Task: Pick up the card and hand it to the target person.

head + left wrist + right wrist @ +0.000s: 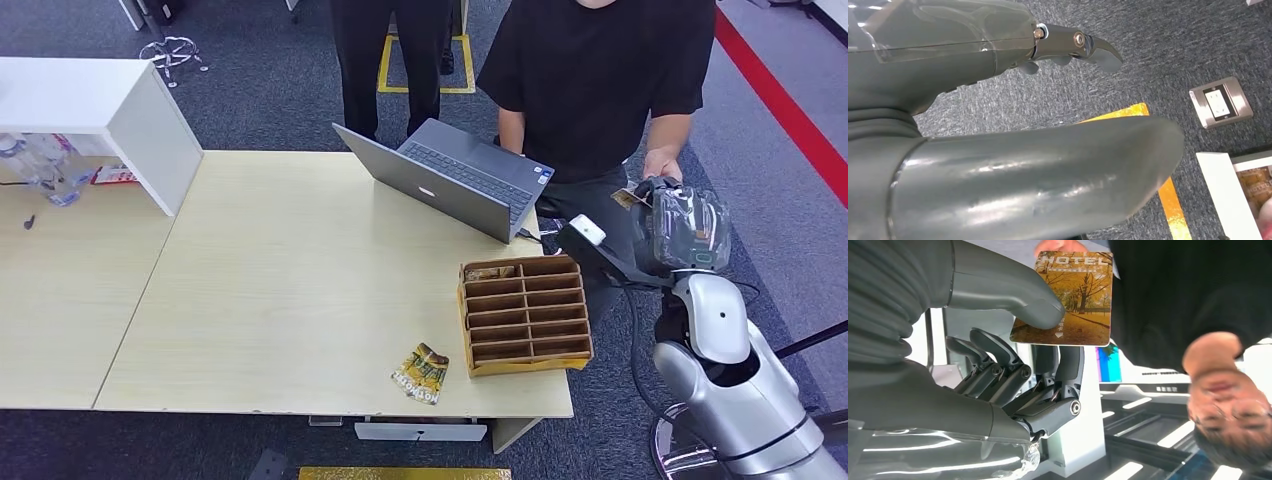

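While my right hand [1013, 365] pinches the hotel card [1068, 297] between thumb and fingers [1068, 365], the person's hand [1058, 245] is already touching the card's far edge. I read "HOTEL" and an autumn tree scene on its face. From the head view, I see that right hand [680, 225] raised off the worktop's right end, out in front of the person in the black T-shirt [600, 70], whose hand [662, 165] meets it at the card [628, 197].

On the worktop [300, 280], a brown compartment box [525, 315] stands near the right edge, with more cards [421, 374] lying loose just beside it toward the front. An open grey laptop [450, 180] sits behind the box.

My left hand [998, 100] hangs over grey carpet [1158, 50], with a floor socket [1220, 102] in sight; fingers stretched out, gripping nothing that I can see.
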`<state>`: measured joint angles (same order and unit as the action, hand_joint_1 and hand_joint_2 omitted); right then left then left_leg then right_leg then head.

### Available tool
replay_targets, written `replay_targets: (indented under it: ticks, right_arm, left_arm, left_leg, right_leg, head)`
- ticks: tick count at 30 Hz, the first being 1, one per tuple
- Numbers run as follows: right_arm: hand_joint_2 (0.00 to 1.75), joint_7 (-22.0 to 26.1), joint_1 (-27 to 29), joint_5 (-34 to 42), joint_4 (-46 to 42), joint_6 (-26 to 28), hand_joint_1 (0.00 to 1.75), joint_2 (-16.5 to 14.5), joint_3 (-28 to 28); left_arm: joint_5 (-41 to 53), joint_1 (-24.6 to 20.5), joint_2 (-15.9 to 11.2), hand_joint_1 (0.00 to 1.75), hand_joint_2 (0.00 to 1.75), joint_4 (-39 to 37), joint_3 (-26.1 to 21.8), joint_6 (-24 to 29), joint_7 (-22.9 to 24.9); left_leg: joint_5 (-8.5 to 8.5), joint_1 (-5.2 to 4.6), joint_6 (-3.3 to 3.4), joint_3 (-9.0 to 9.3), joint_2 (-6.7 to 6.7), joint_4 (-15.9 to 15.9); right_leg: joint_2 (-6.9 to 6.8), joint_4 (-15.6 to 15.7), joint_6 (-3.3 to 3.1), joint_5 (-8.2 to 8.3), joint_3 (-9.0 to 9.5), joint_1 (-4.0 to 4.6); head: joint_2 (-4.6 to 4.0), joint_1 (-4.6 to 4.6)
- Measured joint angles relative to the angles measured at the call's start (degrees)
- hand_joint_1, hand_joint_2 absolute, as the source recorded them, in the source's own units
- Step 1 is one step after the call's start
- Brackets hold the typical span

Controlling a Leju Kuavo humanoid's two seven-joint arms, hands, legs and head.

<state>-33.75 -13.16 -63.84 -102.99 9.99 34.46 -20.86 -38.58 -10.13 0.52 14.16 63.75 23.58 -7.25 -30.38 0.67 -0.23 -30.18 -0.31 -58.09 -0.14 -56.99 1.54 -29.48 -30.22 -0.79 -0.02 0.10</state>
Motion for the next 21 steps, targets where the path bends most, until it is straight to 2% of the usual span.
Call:
replay_targets:
  ticks: [14, 21]
  right_arm:
    - [1.75, -0.4, -0.1, -0.1, 6.0, 0.9, 1.66, 0.9, 0.5]
    - [1.75, -0.5, -0.1, -0.6, 7.3, 0.8, 1.51, 1.0, 0.5]
  left_arm:
    - [0.4, -0.2, 0.0, 0.00, 0.00, 0.0, 0.1, 0.0, 0.5]
    - [0.6, -0.2, 0.0, 0.00, 0.00, 0.0, 0.1, 0.0, 0.6]
  left_leg:
    - [0.00, 0.00, 0.00, 0.00, 0.00, 0.0]
    - [0.00, 0.00, 0.00, 0.00, 0.00, 0.0]
  right_leg:
    - [0.00, 0.0, 0.00, 0.00, -0.01, 0.00]
    - [0.01, 0.0, 0.00, 0.00, -0.02, 0.00]
  head:
    - [0.00, 0.00]
    - [0.00, 0.00]
